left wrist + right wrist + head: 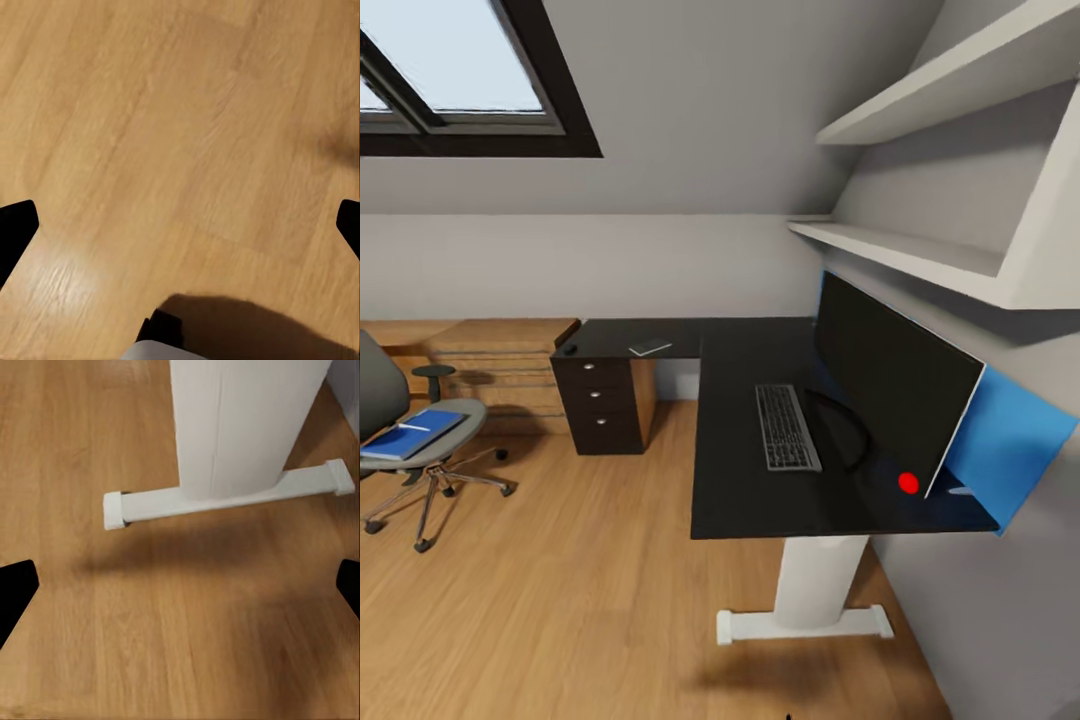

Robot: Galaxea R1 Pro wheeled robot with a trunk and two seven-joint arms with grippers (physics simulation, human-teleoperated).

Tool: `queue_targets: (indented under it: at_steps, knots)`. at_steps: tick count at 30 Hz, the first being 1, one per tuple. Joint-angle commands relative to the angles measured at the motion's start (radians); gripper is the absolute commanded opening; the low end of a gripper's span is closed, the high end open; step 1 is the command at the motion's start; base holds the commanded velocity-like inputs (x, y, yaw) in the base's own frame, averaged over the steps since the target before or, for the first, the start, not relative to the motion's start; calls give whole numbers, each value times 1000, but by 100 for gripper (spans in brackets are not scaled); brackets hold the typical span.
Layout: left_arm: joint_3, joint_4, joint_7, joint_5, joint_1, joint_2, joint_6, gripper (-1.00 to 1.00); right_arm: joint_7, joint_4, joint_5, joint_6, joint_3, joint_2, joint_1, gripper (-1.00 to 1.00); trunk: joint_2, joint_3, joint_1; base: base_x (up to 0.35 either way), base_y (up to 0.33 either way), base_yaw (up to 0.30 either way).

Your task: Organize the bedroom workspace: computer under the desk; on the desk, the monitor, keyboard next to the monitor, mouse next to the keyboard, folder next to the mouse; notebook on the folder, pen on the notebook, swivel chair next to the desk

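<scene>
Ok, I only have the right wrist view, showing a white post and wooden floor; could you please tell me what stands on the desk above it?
Observer: The monitor stands on the desk, along its wall side, with the keyboard lying flat just in front of it.
Operator: Thank you, and where is the mouse?
Observer: The mouse sits on the far wing of the desk, above the drawers, well apart from the keyboard.
Operator: And the folder?
Observer: The blue folder lies on the seat of the chair, out on the floor to the left of the desk.
</scene>
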Motion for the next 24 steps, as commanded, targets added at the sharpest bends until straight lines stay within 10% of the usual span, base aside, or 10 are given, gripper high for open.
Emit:
queue_targets:
  at_steps: [1, 24]
  knots:
    - [-7, 0, 6, 8, -1, 1, -4, 100, -7, 1, 2, -2, 9, 0, -1, 100, -1, -1, 0, 235, 268, 7]
    - [-7, 0, 5, 8, -1, 1, -28, 100, 4, 5, 24, -1, 11, 4, 0, 100, -1, -1, 0, 242, 265, 183]
